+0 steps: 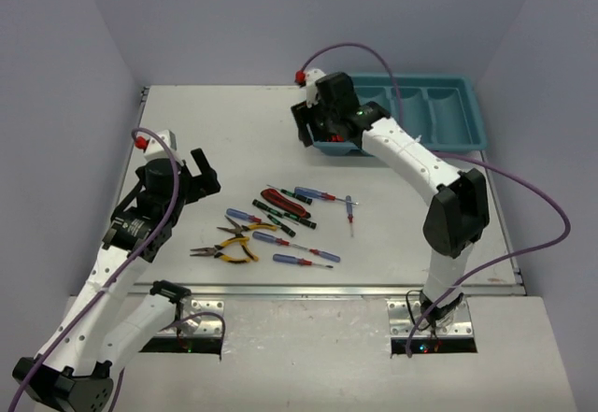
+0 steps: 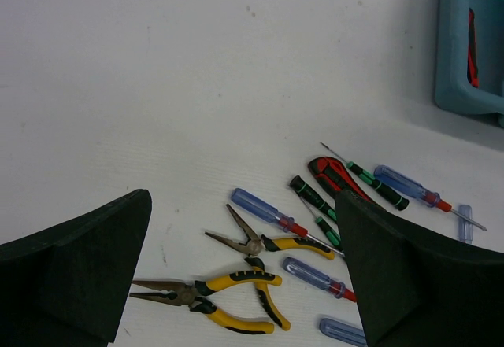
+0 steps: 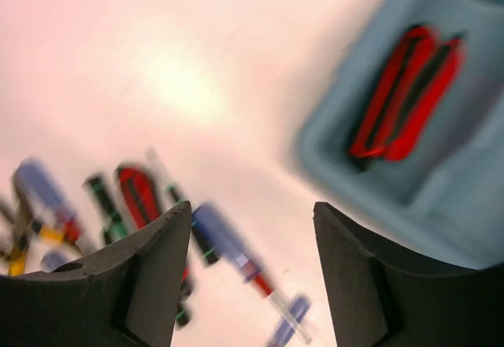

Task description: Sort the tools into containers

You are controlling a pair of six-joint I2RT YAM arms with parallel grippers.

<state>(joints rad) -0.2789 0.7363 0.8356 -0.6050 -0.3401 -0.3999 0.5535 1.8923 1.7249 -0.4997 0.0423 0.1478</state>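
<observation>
The tools lie in a loose group mid-table: two yellow-handled pliers (image 1: 232, 251), several blue-handled screwdrivers (image 1: 304, 261), slim black-and-green screwdrivers (image 1: 273, 214) and a red-and-black utility knife (image 1: 285, 202). The teal tray (image 1: 467, 118) stands at the far right. Its leftmost compartment holds two red-and-black utility knives (image 3: 405, 91). My right gripper (image 1: 316, 136) hovers open and empty at the tray's left near corner; its view is blurred. My left gripper (image 1: 198, 183) is open and empty, left of the group. Its wrist view shows the pliers (image 2: 236, 284) and the knife (image 2: 335, 174) below it.
Grey walls close the table in on the left, back and right. The tray's (image 2: 457, 64) near edge shows at the top right of the left wrist view. The right arm's elbow (image 1: 456, 211) rises over the table's right side.
</observation>
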